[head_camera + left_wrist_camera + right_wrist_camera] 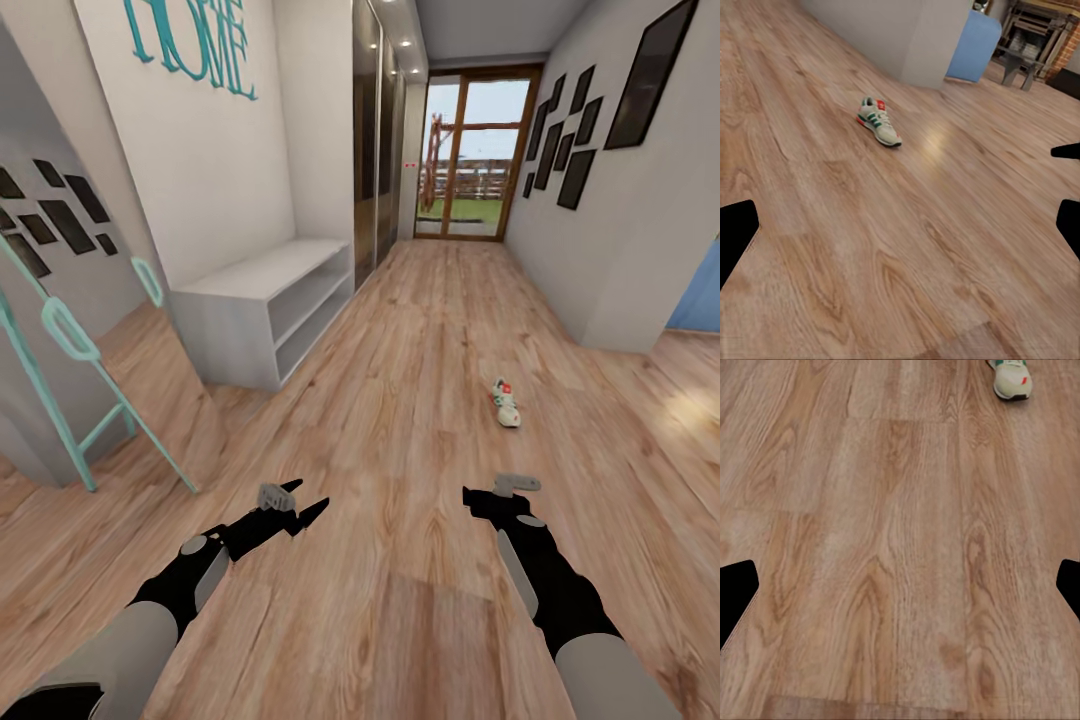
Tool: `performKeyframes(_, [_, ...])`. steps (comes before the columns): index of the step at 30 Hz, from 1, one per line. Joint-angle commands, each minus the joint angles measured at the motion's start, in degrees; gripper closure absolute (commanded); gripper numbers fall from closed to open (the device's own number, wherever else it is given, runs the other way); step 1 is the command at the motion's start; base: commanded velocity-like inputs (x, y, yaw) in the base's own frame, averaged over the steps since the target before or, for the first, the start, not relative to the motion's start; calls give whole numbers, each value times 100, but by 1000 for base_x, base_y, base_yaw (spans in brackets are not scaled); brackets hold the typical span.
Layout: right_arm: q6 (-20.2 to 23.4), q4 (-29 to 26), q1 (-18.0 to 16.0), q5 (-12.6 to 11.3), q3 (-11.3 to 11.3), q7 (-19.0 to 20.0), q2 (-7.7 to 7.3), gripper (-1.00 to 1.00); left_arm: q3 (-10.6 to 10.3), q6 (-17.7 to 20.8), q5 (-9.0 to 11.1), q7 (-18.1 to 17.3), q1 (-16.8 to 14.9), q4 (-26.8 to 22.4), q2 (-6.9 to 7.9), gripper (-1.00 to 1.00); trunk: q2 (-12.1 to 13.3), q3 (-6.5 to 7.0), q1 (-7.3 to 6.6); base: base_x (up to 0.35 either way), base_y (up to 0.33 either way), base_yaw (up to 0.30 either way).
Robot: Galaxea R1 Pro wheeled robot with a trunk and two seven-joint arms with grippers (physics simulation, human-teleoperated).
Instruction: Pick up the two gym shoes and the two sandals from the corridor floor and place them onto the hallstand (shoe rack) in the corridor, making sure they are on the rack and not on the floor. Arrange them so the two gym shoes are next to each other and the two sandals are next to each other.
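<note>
Nothing is placed yet: the hallstand (262,300), at left centre of the head view, is seen bare. Left gripper (297,506) and right gripper (497,490) are spread wide, nothing held. One gym shoe (506,402) lies right of centre on the corridor floor (400,400), well apart from both grippers. That one shoe remains to be racked.

Sneaker (506,402) (878,121) (1011,376): one, white, green side stripes, red-orange patches; upright on its sole on the floor (400,330), right of mid-corridor. Shoe rack (265,310): pale grey-white low unit, two open shelves, against the left wall, well apart from the sneaker.
</note>
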Motion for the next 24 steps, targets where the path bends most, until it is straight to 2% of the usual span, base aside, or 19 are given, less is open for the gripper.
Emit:
performKeyframes(1, [22,-9,-2,-60,9,-36,-2,-100,12,-15,13,-28,-5,8,-1,-100,-2,-5,2,348,0,0])
performKeyframes(24, [22,-7,-2,-60,9,-36,-2,-100,5,-16,15,-28,-3,8,-1,-100,-2,-5,2,348,0,0])
